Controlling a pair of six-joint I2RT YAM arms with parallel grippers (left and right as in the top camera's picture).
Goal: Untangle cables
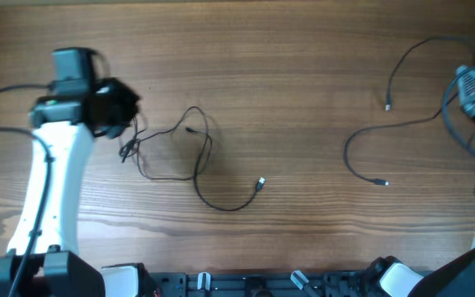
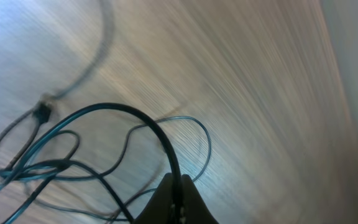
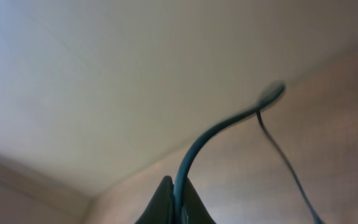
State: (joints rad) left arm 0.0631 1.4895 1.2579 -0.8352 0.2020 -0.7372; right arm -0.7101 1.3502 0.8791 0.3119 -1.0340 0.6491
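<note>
Mid-untangling: my left gripper (image 2: pixel 178 194) clenches a loop of the thin black knotted cords (image 1: pixel 130 147) left of centre. My right gripper (image 3: pixel 178 198) clamps a separate thin black cord (image 1: pixel 345 153) far right. Next, I'd draw one strand out slowly.

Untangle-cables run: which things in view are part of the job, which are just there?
Job:
- knot of thin black cords on the left, pinched by the shut left gripper
- separate thin black cord on the right, pinched by the shut right gripper

Just there:
- brown wooden table
- thick black cable wired to the left arm
- black rail along the near edge
</note>
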